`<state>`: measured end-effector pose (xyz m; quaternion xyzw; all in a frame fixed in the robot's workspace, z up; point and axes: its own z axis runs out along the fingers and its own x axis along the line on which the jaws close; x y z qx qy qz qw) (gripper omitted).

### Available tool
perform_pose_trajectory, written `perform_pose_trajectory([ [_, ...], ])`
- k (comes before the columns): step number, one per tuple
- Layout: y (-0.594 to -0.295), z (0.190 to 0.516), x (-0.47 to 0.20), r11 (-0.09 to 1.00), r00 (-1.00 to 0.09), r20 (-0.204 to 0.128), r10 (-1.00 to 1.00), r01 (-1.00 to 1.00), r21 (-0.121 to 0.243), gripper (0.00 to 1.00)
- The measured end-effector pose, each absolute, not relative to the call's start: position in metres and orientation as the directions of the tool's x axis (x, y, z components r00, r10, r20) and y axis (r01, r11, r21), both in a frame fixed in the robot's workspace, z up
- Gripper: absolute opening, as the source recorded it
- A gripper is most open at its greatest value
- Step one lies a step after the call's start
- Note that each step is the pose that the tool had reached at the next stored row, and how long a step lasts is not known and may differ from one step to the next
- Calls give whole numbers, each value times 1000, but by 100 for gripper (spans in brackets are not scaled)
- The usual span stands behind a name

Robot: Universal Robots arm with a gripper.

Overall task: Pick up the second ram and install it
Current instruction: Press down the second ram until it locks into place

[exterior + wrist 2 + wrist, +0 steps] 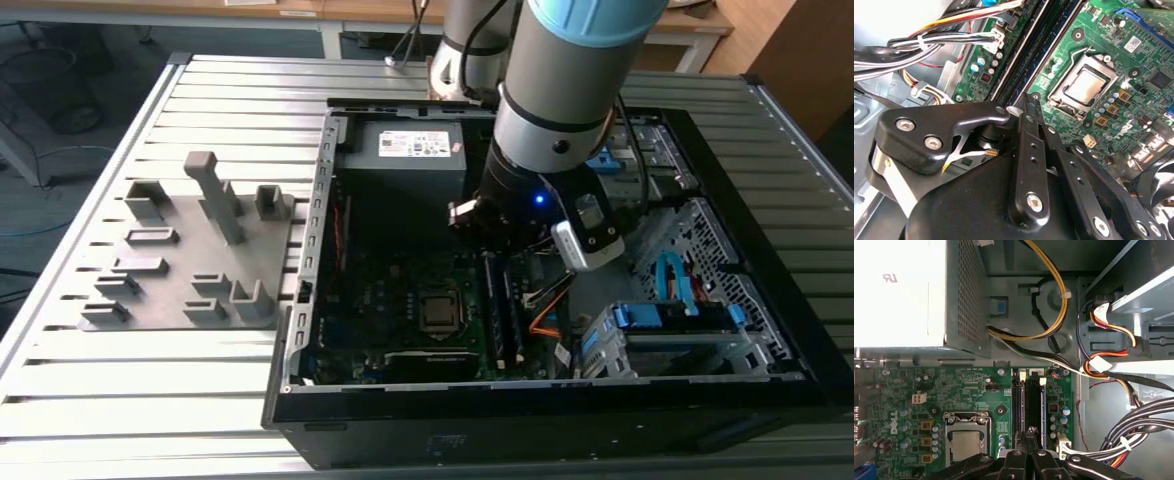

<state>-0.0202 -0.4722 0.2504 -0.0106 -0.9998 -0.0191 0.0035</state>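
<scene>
Black end effector (1026, 100) fingers (1026, 437), closest to both wrist cameras, are clenched together with tips pressing down at the memory slots (1029, 405), where the second ram (1042, 412) stands seated on edge beside another stick on the green motherboard (1114, 75). Just beside the slots sits the filled processor socket (965, 440), with bundled cables (1124, 440) on the slots' other side and the grey power-supply box (407, 160) beyond. Arm (561, 90) reaches down into the open computer case (534, 400) lying on the slatted metal counter (147, 400), a grey parts fixture (187, 260) resting near the case toward the exterior view's left.
</scene>
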Motion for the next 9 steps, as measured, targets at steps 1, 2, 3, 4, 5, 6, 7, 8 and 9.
perform_pose_trajectory([
  [1, -472, 250, -20, 999, -1000, 7, 21, 21, 38, 10],
  [2, -472, 250, -20, 999, -1000, 8, 21, 21, 38, 10],
  [3, -472, 250, -20, 999, -1000, 7, 21, 21, 38, 10],
  [4, -472, 250, -20, 999, -1000, 8, 21, 21, 38, 10],
  [5, -472, 250, -20, 999, -1000, 8, 21, 21, 38, 10],
  [6, -472, 250, -20, 999, -1000, 8, 21, 21, 38, 10],
  [7, -472, 250, -20, 999, -1000, 7, 21, 21, 38, 10],
  [8, -472, 250, -20, 999, -1000, 8, 21, 21, 38, 10],
  [9, -472, 250, -20, 999, -1000, 8, 21, 21, 38, 10],
])
